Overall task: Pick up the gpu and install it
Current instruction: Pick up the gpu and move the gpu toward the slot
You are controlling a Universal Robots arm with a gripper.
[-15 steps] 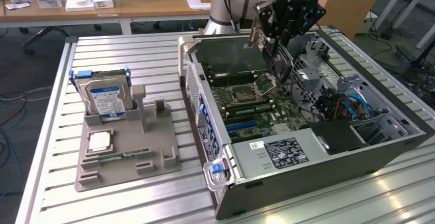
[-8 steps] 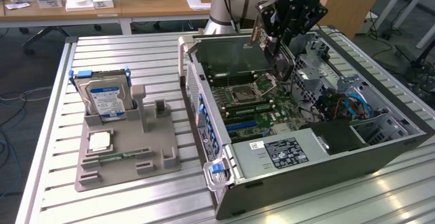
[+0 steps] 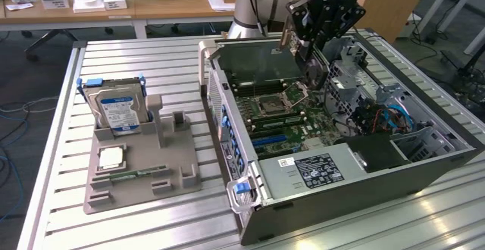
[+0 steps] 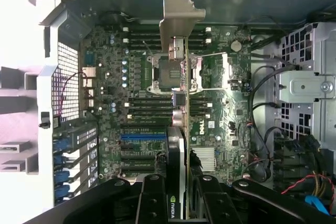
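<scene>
On the exterior view's left, on the slatted metal table (image 3: 151, 54): one grey holder (image 3: 144, 184). On it, one hard drive (image 3: 115, 111) upright at the far end, one pale square chip (image 3: 111, 158) lying flat, and one memory stick (image 3: 138, 174) flat just beside the chip. All three well apart from the gripper.

In the middle: one open computer case (image 3: 341, 196) lying on its side, with one motherboard (image 3: 280, 111) inside.

Over the case's far half: one black gripper (image 3: 305, 48), pointing down, closed narrow on one gpu (image 3: 313, 73). Directly beneath the gripper, the gpu, hanging within the open case over the motherboard, near the processor socket (image 3: 273, 103). Touching the board or not: cannot tell.

Toward the exterior view's right, inside the case: one bundle of blue and red cables (image 3: 387, 116) and one black block (image 3: 379, 150).

Given by the exterior view: the holder with its three parts, and the card's place high in the case. Given by the wrist view: the gpu (image 4: 181, 129) edge-on, a thin line running away from the gripper (image 4: 181, 184), pinched between two fingers (image 4: 152, 198). At the card's far end, one silver bracket (image 4: 178, 19); by the fingers, one green-lettered label (image 4: 171, 206). On the motherboard (image 4: 105, 93), one blue slot (image 4: 142, 136) just beside the card's line.
</scene>
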